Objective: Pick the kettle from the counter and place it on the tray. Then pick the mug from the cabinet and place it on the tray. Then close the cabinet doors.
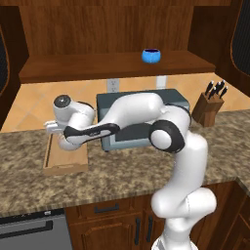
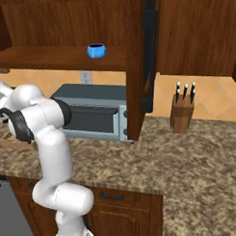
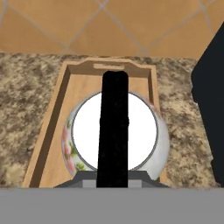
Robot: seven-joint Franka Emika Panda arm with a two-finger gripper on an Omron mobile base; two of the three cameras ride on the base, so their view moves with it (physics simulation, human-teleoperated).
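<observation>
The silvery-white kettle (image 3: 87,131), with a floral print on its side, is over the middle of the wooden tray (image 3: 48,144); I cannot tell whether it rests on the tray. Its black handle (image 3: 113,122) runs straight into my gripper (image 3: 113,179), which is shut on it. In the left base view my hand hangs low over the tray (image 1: 66,165) at the left of the counter (image 1: 127,176) and hides the kettle. The blue mug (image 1: 151,55) (image 2: 96,51) stands on the cabinet shelf (image 1: 97,66). The cabinet doors (image 2: 149,56) (image 1: 241,39) are swung open.
A grey toaster oven (image 1: 146,100) (image 2: 93,113) stands right of the tray, its dark side (image 3: 210,105) close by the kettle. A knife block (image 1: 210,105) (image 2: 182,113) is farther right. An outlet (image 1: 113,85) is set in the tiled wall.
</observation>
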